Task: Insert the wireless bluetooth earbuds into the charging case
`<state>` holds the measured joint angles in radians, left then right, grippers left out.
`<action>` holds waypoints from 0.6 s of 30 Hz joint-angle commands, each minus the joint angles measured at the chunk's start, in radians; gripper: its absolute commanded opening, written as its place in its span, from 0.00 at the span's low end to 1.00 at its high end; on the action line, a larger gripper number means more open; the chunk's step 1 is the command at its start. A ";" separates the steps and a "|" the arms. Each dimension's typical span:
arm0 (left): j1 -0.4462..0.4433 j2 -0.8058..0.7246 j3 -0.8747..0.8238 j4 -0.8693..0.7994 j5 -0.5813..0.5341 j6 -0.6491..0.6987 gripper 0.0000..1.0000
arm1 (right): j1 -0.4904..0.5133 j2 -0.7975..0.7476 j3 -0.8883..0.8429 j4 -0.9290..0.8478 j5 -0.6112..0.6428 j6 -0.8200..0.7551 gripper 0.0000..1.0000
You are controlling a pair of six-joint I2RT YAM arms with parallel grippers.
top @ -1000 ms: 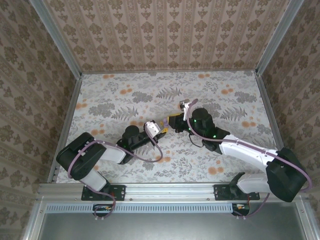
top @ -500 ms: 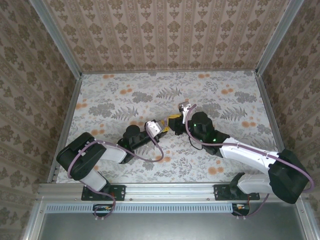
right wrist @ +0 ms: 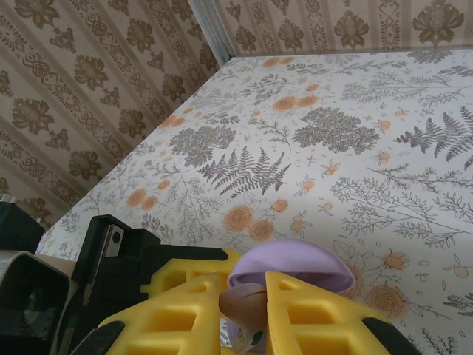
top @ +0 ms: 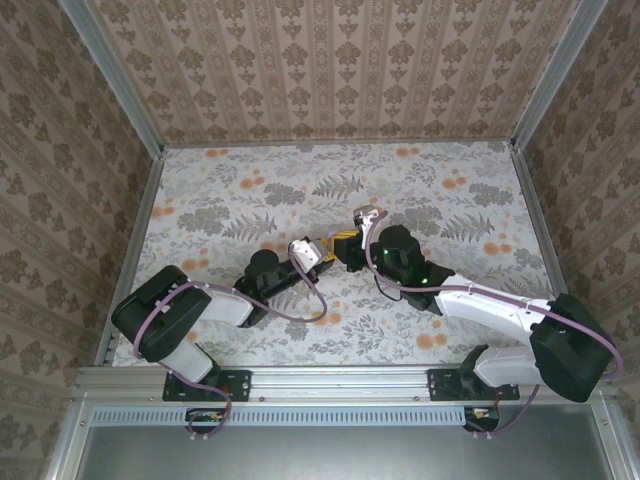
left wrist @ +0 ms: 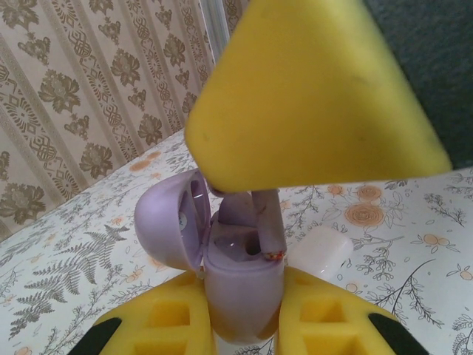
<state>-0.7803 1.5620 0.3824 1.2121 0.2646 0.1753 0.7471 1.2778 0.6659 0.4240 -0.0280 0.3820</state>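
left wrist view: your left gripper [left wrist: 244,319] pinches the open charging case [left wrist: 240,285] mid-table; your right gripper [right wrist: 247,299] pinches the earbud [left wrist: 255,214] at its socket. align the stem, lower slowly, release once seated.

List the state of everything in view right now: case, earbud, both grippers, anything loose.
left gripper: shut on charging case
right gripper: shut on earbud
charging case: upright between the left fingers
case lid: open, tipped to one side
earbud: stem pointing down, tip at the case's opening
white object: lying loose on the table
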 commanded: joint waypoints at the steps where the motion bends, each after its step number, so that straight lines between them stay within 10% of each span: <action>1: -0.009 -0.030 0.024 0.041 -0.001 -0.027 0.02 | 0.008 0.017 0.008 0.033 0.024 -0.021 0.18; 18: -0.009 -0.052 0.026 0.041 0.002 -0.037 0.02 | 0.020 0.031 0.001 0.037 0.132 0.013 0.18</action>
<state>-0.7807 1.5471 0.3824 1.2003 0.2619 0.1642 0.7586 1.2964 0.6662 0.4473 0.0547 0.3775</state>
